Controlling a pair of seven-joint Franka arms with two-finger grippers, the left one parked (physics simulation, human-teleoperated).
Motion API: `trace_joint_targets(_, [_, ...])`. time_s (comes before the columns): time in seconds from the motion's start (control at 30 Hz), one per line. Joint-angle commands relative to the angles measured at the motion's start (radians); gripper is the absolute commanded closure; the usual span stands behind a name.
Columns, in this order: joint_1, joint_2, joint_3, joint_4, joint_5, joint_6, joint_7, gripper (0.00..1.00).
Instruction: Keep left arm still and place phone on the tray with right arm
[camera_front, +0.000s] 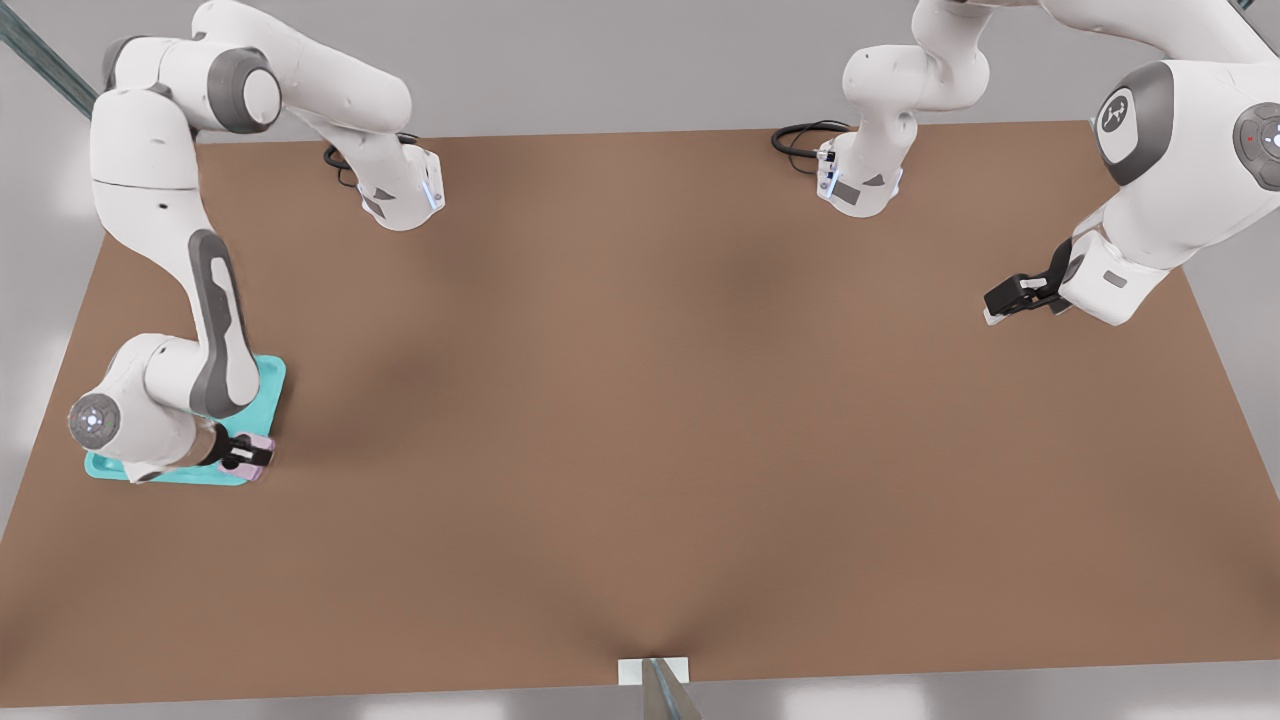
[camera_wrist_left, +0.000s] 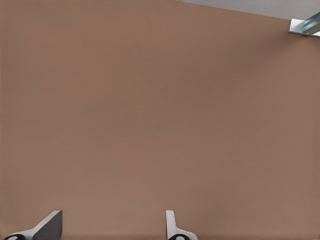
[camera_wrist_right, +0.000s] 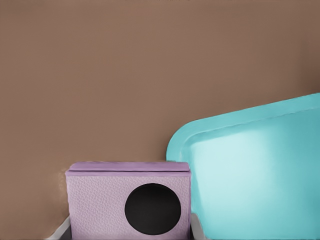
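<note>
Right arm: the right arm (camera_front: 170, 250) is reaching down at the front view's left, its lower links lying over the tray and its wrist disc glowing white.

Hand: the hand (camera_front: 243, 453) is sitting at the tray's corner nearest the front view's lower right, pointing toward the front view's right. It is grasping the phone, with one black finger showing on each side of the pink slab.

Phone: the phone (camera_wrist_right: 129, 200) is being held between the fingers (camera_wrist_right: 61, 231), pale pink with a grained face and one black circle showing in the right wrist view. In the front view it is appearing as pink edges around the black fingers, at the tray's rim, partly over the brown counter. Whether it is touching the tray or the counter, I cannot tell.

Tray: the tray (camera_front: 266, 380) is lying flat on the counter near the front view's left edge, turquoise with a raised rim. Most of it is being covered by the arm in the front view. In the right wrist view its rounded corner is showing just beside the phone.

Counter: the counter (camera_front: 640, 420) is spreading brown across the whole scene.
</note>
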Motion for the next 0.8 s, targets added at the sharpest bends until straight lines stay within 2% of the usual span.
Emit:
trace_joint_targets(0.0, [-0.096, 0.002, -0.001, 0.008, -0.036, -0.015, -0.496, 0.32])
trace_joint_targets(0.03, [-0.144, 0.009, -0.001, 0.008, -0.036, -0.002, -0.546, 0.32])
trace_joint_targets(0.07, [-0.164, 0.011, -0.001, 0.008, -0.033, -0.005, -0.545, 0.12])
trace_joint_targets(0.1, [-0.167, 0.011, 0.001, 0.006, -0.03, -0.012, -0.542, 0.0])
trace_joint_targets(0.2, [-0.158, -0.001, 0.01, 0.008, -0.03, -0.015, -0.533, 0.0])
trace_joint_targets(0.23, [-0.154, -0.006, 0.039, 0.057, -0.028, -0.03, -0.527, 0.0])
trace_joint_targets(0.3, [-0.15, -0.006, 0.145, 0.248, -0.034, -0.179, -0.439, 0.0])
trace_joint_targets(0.33, [-0.127, -0.012, 0.257, 0.295, -0.066, -0.194, -0.326, 0.0])
trace_joint_targets(0.37, [-0.116, -0.066, 0.4, 0.299, -0.151, -0.208, -0.154, 0.0])
trace_joint_targets(0.43, [-0.118, -0.173, 0.596, 0.318, -0.158, -0.312, -0.02, 0.0])
trace_joint_targets(0.47, [-0.109, -0.219, 0.645, 0.316, -0.157, -0.34, 0.056, 0.0])
trace_joint_targets(0.5, [0.156, -0.345, 0.387, 0.308, -0.142, -0.465, 0.063, 0.0])
trace_joint_targets(0.53, [0.413, -0.388, 0.046, 0.305, -0.005, -0.538, 0.046, 0.0])
trace_joint_targets(0.57, [0.419, -0.385, 0.044, 0.308, 0.004, -0.561, 0.047, 0.0])
trace_joint_targets(0.63, [0.496, -0.348, -0.037, 0.344, 0.004, -0.547, 0.047, 0.0])
trace_joint_targets(0.77, [0.497, -0.331, -0.073, 0.328, 0.009, -0.536, 0.044, 0.0])
